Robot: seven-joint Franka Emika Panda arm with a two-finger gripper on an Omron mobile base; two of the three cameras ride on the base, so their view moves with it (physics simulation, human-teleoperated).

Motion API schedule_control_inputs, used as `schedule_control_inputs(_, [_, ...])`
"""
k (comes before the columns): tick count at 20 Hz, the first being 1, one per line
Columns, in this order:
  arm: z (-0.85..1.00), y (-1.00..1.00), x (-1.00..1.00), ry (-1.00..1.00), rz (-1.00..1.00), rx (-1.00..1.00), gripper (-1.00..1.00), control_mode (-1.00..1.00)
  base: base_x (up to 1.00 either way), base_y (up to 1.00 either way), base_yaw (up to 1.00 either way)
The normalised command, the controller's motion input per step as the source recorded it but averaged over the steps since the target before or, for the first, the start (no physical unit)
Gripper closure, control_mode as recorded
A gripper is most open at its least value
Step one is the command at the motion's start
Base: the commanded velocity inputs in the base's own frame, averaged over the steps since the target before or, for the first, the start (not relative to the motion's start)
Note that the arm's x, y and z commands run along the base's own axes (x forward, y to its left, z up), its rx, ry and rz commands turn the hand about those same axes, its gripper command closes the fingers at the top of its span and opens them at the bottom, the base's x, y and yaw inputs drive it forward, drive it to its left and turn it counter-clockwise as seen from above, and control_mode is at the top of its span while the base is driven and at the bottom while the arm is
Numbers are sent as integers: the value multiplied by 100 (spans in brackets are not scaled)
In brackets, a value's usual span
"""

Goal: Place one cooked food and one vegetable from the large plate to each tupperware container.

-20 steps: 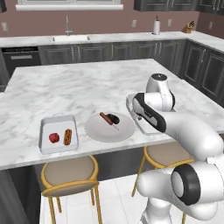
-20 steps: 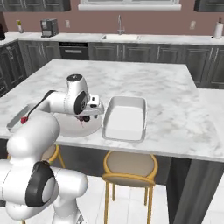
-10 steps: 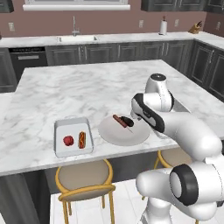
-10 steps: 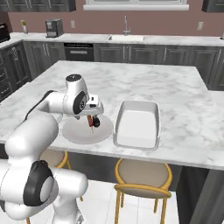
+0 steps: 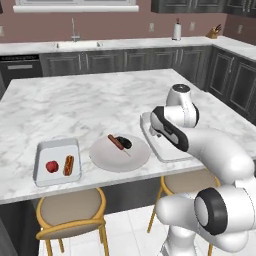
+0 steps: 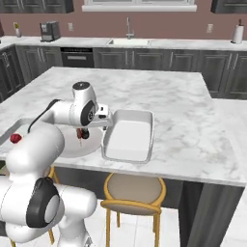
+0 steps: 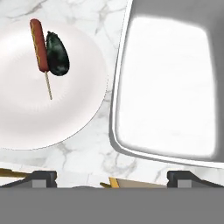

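Now my end effector (image 7: 111, 175) is spread and empty. On the large plate (image 7: 78, 118) the corn dog (image 7: 39, 43) looks light, stiff; I'd pinch its sausage middle, not the thin stick.

I see my arm rising from the base, bending at the elbow and reaching forward over the island, the wrist turned so the hand points straight down. My gripper (image 7: 112, 177) hangs with its jaws spread wide and nothing between them; both dark fingertips (image 7: 43, 177) sit far apart at the bottom of the hand view.
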Motion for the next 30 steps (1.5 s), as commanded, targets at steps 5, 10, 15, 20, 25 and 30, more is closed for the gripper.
schedule_control_inputs(5, [0, 0, 0, 0, 0, 0, -100, 100, 75, 46, -7])
schedule_control_inputs(10, [0, 0, 0, 0, 0, 0, -100, 100, 57, 35, -3])
schedule_control_inputs(15, [0, 3, 9, 0, 5, 0, -100, -100, 0, 0, 0])
schedule_control_inputs(20, [0, 86, 65, 0, 37, -2, -100, -100, 0, 0, 0])
schedule_control_inputs(25, [-17, 99, 72, -2, 33, -5, -100, -100, 0, 0, 0])
schedule_control_inputs(30, [-38, 50, 66, 4, 8, -7, -100, -100, 0, 0, 0])
